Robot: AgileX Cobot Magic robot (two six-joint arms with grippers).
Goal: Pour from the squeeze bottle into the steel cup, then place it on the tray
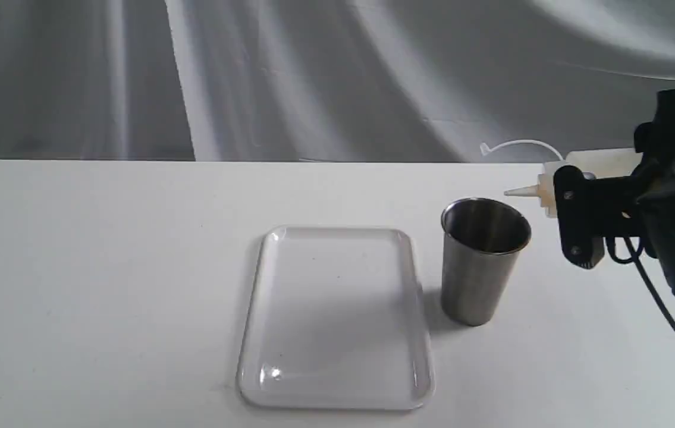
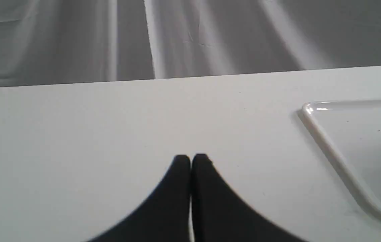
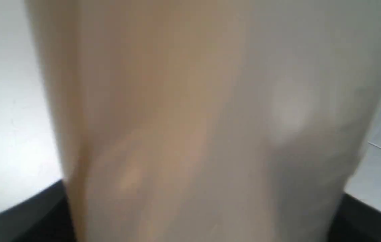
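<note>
Right pincer (image 1: 581, 199) clamps the squeeze bottle (image 1: 602, 161) on its side.
Its nozzle points away from that pincer toward the steel cup (image 1: 480, 261), just ahead and lower on the tabletop (image 1: 105, 267); the tray (image 1: 337, 315) lies beyond the cup. Left pincer (image 2: 190, 160) has its tips pressed together, holding nothing.

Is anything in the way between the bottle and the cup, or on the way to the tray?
Nothing visible lies between the bottle and the cup: the nozzle hangs in open air above its rim. The cup itself stands between bottle and tray, so the bottle probably must go over or around it.
</note>
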